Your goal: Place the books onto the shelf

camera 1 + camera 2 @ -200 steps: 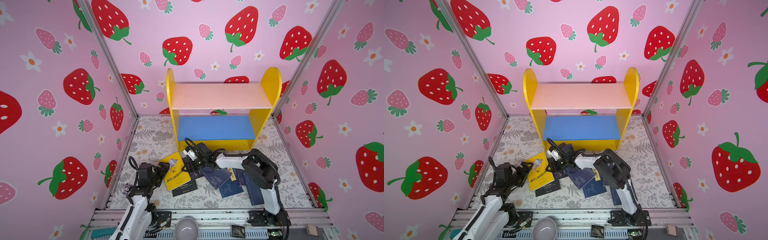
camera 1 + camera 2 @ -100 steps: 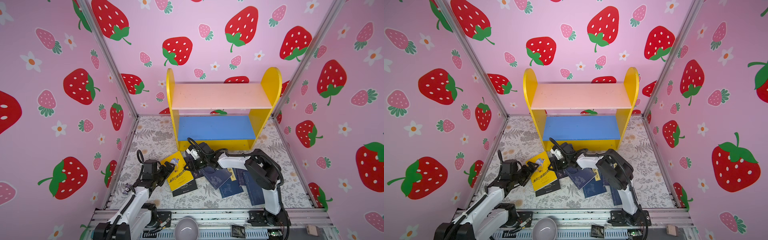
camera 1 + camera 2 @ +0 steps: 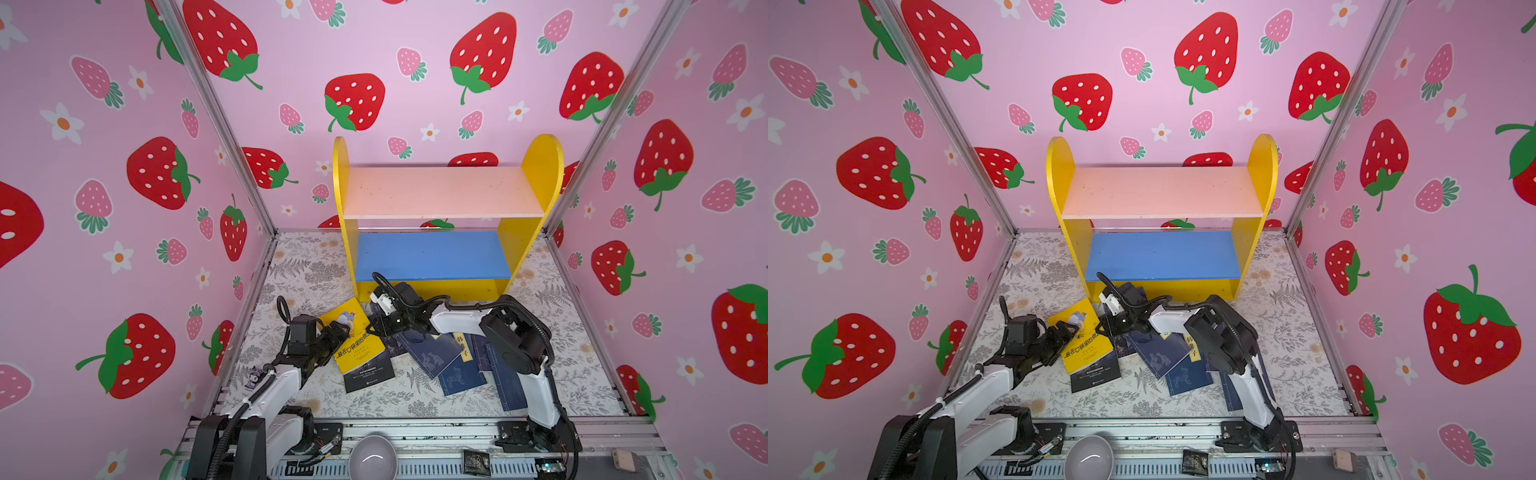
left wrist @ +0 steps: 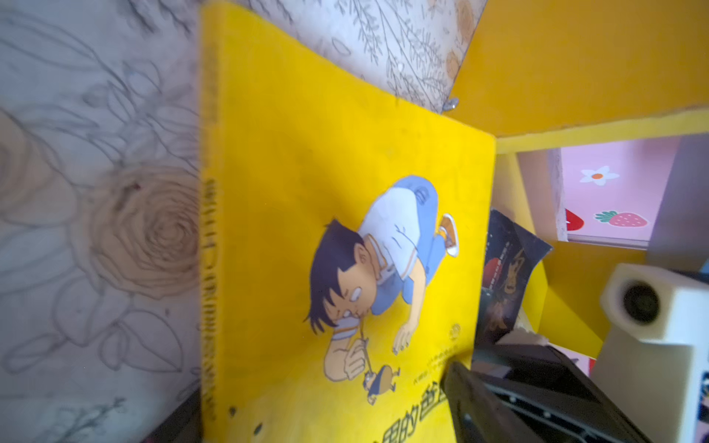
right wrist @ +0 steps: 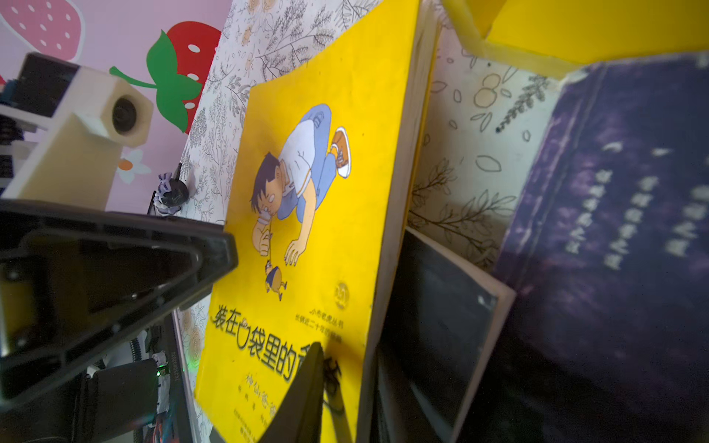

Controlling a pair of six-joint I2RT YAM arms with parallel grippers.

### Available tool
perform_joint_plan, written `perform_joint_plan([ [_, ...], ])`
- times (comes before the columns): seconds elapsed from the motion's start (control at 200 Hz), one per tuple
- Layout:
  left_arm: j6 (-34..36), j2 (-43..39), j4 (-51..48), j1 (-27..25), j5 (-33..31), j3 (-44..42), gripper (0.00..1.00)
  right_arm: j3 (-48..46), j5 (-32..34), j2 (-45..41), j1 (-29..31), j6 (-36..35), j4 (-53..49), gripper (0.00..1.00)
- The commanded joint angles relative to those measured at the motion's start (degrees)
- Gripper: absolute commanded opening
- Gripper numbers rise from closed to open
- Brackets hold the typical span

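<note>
The books lie in a loose heap on the floral mat in front of the shelf [image 3: 540,166], whose pink and blue boards are bare. A yellow book [image 3: 353,336] with a cartoon boy [image 4: 345,191] rests tilted on a black book [image 3: 370,374]. Navy books [image 3: 432,353] fan out under my right arm. My right gripper [image 3: 376,326] is shut on the yellow book's right edge; one finger [image 5: 307,391] lies on the cover and the other is hidden beneath. My left gripper [image 3: 338,332] stands open at the book's left edge, one finger [image 4: 479,402] over the cover.
A grey bowl [image 3: 372,457], a black packet [image 3: 476,461] and a small beige box [image 3: 623,459] sit on the front rail. Strawberry-patterned walls close in left, right and behind. A dark-covered book [image 4: 506,276] lies by the shelf's base.
My left gripper has moved forward and right until its fingers reach the yellow book's left edge. The right gripper's jaws have narrowed onto the book's right edge.
</note>
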Motion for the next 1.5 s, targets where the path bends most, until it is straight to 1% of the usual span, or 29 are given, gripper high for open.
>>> perform_joint_plan([
  [0.0, -3.52, -5.29, 4.3, -1.42, 8.85, 2.14, 0.82, -1.84, 1.91, 6.44, 0.51, -0.99, -6.9, 0.26],
  [0.16, -5.31, -12.69, 0.26, -1.84, 6.96, 3.35, 0.75, -1.16, 0.18, 7.6, 0.54, -0.26, -5.5, 0.26],
  [0.245, -6.06, -13.75, -1.18, -1.92, 6.4, 2.78, 0.73, -1.16, 0.22, 7.11, 0.51, -0.43, -5.12, 0.26],
  [0.285, -6.6, -13.34, -1.2, -1.96, 6.33, 2.12, 0.7, -1.08, 0.22, 6.75, 0.55, -0.55, -5.02, 0.26],
  [0.37, -7.73, -11.7, -1.65, -2.05, 5.93, 1.06, 0.59, -1.07, 0.65, 5.97, 0.46, -0.81, -4.97, 0.26],
  [0.475, -7.33, -10.25, -4.69, -2.77, 3.89, 1.31, 0.5, -1.24, 0.83, 5.27, 0.43, -0.9, -4.95, 0.26],
  [0.625, -5.88, -11.44, -9.8, -3.6, 1.48, 3.1, 0.37, -1.05, 1.18, 4.57, 0.25, -0.65, -4.57, 0.26],
  [0.735, -5.72, -12.91, -11.79, -3.85, 0.76, 4.26, 0.22, -0.82, 1.22, 3.03, -0.19, -0.46, -3.43, 0.27],
  [0.795, -5.78, -13.49, -12.63, -4.0, 0.72, 4.93, 0.11, -0.73, 1.18, 1.3, -0.38, -0.67, -2.49, 0.31],
  [0.83, -5.86, -13.83, -13.16, -4.14, 0.8, 5.41, 0.07, -0.75, 1.3, -0.1, -0.69, -0.72, -1.97, 0.36],
  [0.84, -5.85, -13.99, -13.33, -4.15, 0.87, 5.62, 0.03, -0.79, 1.32, -0.54, -0.78, -0.72, -1.78, 0.38],
  [0.86, -5.81, -14.25, -13.92, -4.29, 1.01, 6.09, 0.0, -0.86, 1.27, -1.55, -0.96, -0.87, -1.42, 0.42],
  [0.875, -5.77, -14.49, -14.4, -4.39, 1.04, 6.51, 0.0, -0.89, 1.38, -2.47, -1.19, -0.97, -1.14, 0.47],
  [0.9, -5.7, -14.93, -15.53, -4.5, 1.04, 7.39, 0.0, -0.94, 1.71, -3.81, -1.36, -1.13, -1.04, 0.51],
  [0.905, -5.64, -15.02, -15.79, -4.55, 1.04, 7.58, 0.0, -0.97, 1.93, -4.46, -1.43, -1.24, -1.07, 0.55],
  [0.95, -5.39, -16.15, -17.77, -4.96, 1.02, 9.43, 0.0, -1.19, 2.98, -7.08, -1.94, -1.5, -1.06, 0.63],
  [1.11, -4.28, -21.18, -24.51, -6.78, 0.47, 18.39, 0.0, -4.77, 6.96, -19.74, -4.15, -2.41, -0.56, 0.77],
  [1.235, -4.29, -22.37, -25.98, -8.65, 1.0, 24.6, 0.0, -9.83, 10.48, -29.3, -6.05, -1.6, -0.02, 0.82],
  [1.325, -4.63, -21.7, -24.83, -11.37, 0.84, 27.78, 0.0, -14.54, 13.51, -36.29, -7.94, 0.24, -0.02, 0.85],
  [1.41, -4.58, -19.99, -22.21, -15.13, 0.65, 30.74, 0.0, -19.76, 14.7, -43.07, -10.58, 2.71, 0.61, 0.89],
  [1.491, -3.25, -17.51, -19.96, -20.14, -1.32, 34.49, 0.0, -24.51, 14.21, -50.18, -13.55, 4.89, 1.74, 0.95],
])
